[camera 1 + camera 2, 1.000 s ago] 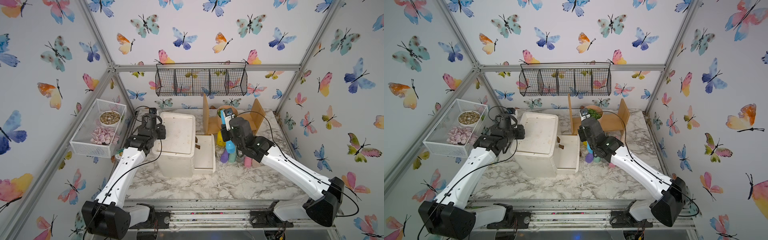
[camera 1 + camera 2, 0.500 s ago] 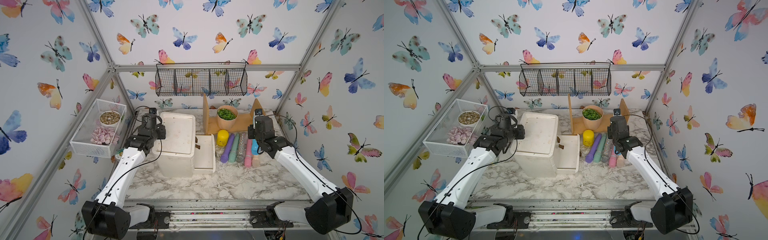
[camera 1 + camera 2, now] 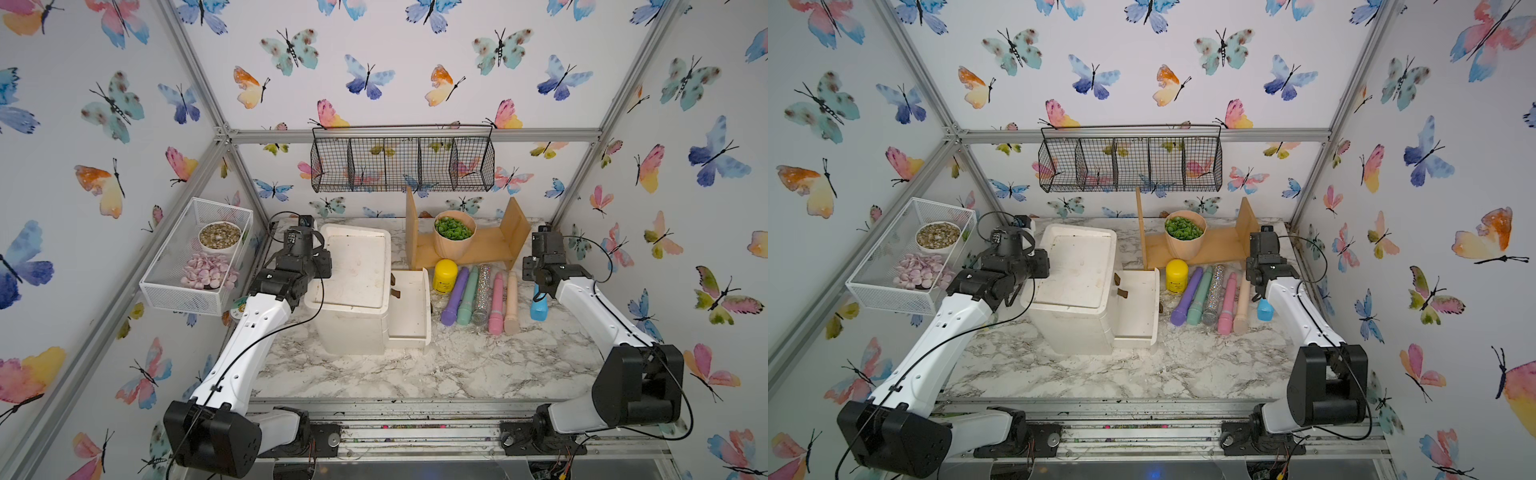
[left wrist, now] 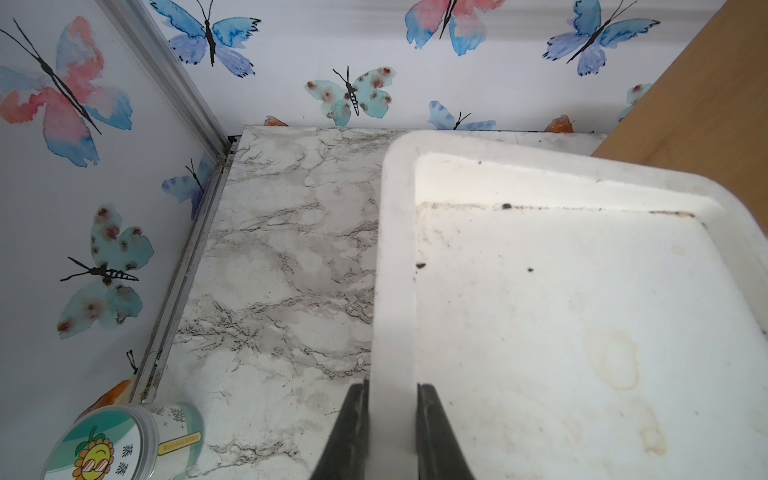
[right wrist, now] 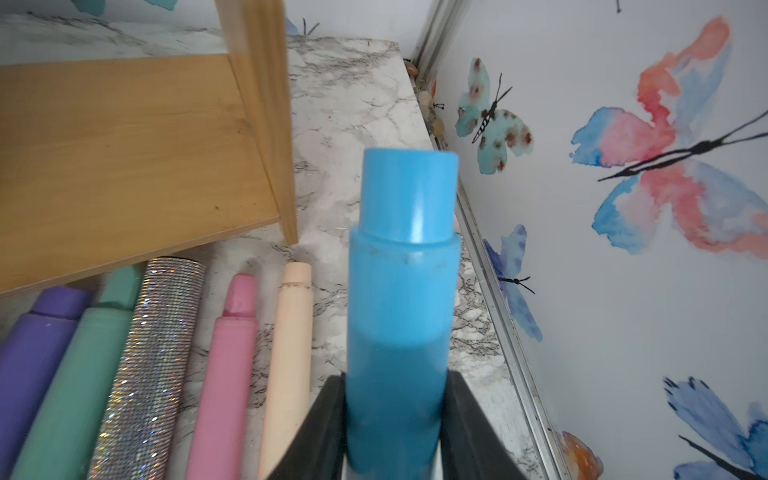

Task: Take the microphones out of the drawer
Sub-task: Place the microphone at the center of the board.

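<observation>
- The drawer (image 3: 409, 305) stands pulled out of the box (image 3: 353, 270). We see nothing lying in it, only bare white floor in both top views.
- The blue mic (image 5: 401, 316) is out of the drawer and well apart from it. It sits beyond the row of mics (image 3: 482, 295) that lies just beside the drawer.
- Our right claw (image 5: 395, 376) pinches the blue mic by its handle, one finger pressed on each side.
- In a top view the mic's head hangs low over the table (image 3: 415, 374); we cannot tell whether it touches.
- Our left claw (image 4: 392, 386) is pressed together on the box's rim, on the side away from the drawer. We judge it is steadying the box.
- We judge the removal itself done. What seems left is to set the blue mic down past the row and let go.
</observation>
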Controlling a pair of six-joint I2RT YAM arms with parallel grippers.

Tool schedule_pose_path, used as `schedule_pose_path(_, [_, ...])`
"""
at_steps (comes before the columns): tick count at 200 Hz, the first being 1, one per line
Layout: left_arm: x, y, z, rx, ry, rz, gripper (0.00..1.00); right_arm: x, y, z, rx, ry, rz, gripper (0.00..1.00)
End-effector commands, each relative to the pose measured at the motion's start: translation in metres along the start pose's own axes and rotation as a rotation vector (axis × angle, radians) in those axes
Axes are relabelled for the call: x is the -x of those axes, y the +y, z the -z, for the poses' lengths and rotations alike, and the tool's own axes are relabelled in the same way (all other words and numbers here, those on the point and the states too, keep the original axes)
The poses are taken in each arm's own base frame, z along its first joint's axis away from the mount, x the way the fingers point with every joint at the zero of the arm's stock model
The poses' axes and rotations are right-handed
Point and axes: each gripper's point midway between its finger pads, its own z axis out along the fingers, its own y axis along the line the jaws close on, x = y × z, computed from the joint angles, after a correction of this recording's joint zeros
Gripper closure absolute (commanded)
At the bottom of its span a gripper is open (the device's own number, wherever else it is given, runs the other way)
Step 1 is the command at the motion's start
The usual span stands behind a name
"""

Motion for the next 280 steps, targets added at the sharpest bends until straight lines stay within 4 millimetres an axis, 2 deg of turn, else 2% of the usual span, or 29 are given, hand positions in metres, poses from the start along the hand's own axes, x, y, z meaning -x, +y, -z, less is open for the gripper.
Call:
schedule_pose_path(1, [-0.005,-0.002,-0.007,-0.004,0.035,0.011,1.0,-0.003,0.002,-0.015,0.067,0.043,-0.043,0.84])
schedule_pose_path(34, [-0.007,-0.001,-0.008,0.002,0.037,0.005,1.0,-0.024,0.018,-0.041,0.163,0.146,-0.072,0.84])
schedule_pose_path(82, [-0.011,-0.002,-0.009,-0.002,0.042,0.002,1.0,-0.064,0.041,-0.07,0.235,0.316,-0.065,0.83])
schedule_pose_path(128, [-0.012,-0.002,-0.011,-0.004,0.047,0.005,1.0,-0.079,0.054,-0.089,0.273,0.391,-0.082,0.81])
schedule_pose_path(166, [-0.012,-0.002,-0.011,-0.001,0.049,0.011,1.0,-0.087,0.06,-0.097,0.292,0.431,-0.084,0.78])
schedule_pose_path(204, [-0.012,-0.002,-0.011,-0.003,0.049,0.016,1.0,-0.098,0.066,-0.1,0.31,0.464,-0.086,0.69])
schedule_pose_path(244, [-0.012,-0.003,-0.011,-0.008,0.049,0.022,1.0,-0.109,0.071,-0.104,0.321,0.504,-0.096,0.67])
schedule_pose_path(280, [-0.011,-0.004,-0.011,-0.011,0.047,0.025,1.0,-0.107,0.074,-0.104,0.334,0.515,-0.103,0.61])
